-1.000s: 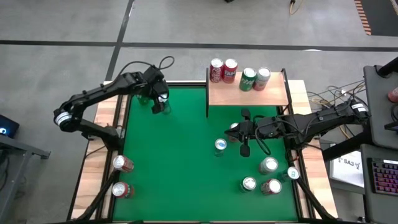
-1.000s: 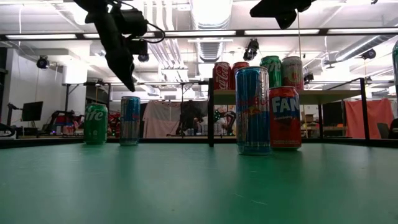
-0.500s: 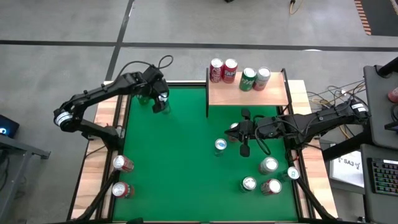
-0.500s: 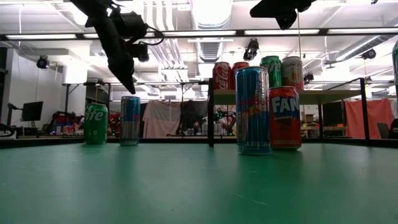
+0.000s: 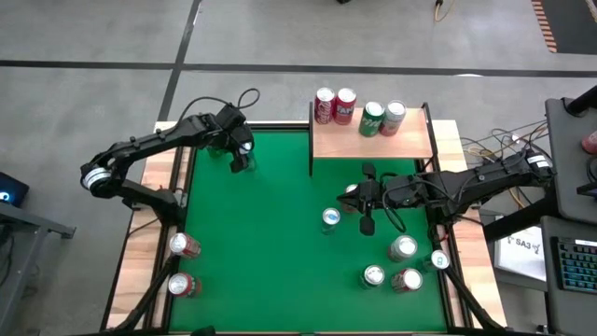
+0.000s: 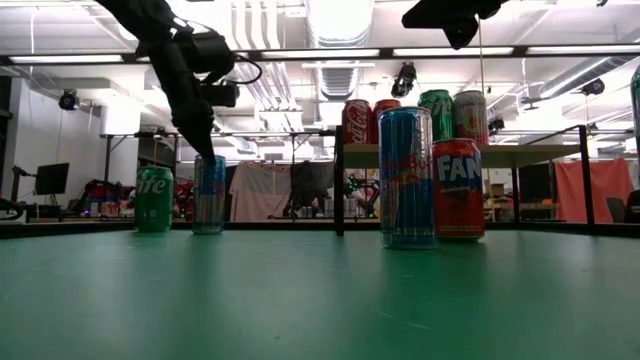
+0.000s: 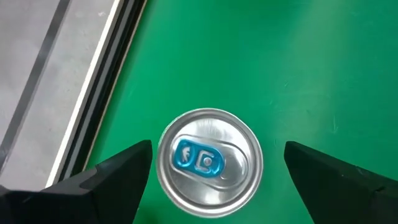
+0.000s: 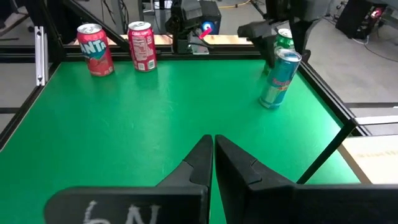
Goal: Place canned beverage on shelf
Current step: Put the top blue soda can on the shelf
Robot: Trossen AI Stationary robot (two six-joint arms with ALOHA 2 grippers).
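Observation:
A tall blue can [image 5: 242, 161] stands upright at the table's far left, next to a green Sprite can [image 6: 154, 199]. My left gripper [image 7: 217, 149] is open and points down just above the blue can [image 7: 210, 165], one finger on either side of its top, touching nothing. The low view shows its tip [image 6: 207, 152] at the can's rim [image 6: 209, 160]. The light-wood shelf [image 5: 373, 140] stands at the far right with several cans along its far edge. My right gripper [image 8: 213, 155] is shut and empty, high over the table's middle right [image 5: 362, 198].
A tall blue can [image 6: 406, 178] and a Fanta can [image 6: 458, 188] stand below my right arm. Two cans [image 5: 184, 245] stand at the near left, several cans [image 5: 403, 247] at the near right. The table's middle is bare green felt [image 5: 270, 243].
My left gripper has come down toward the blue can's top and now sits just above its rim. The cans and my right arm have kept still.

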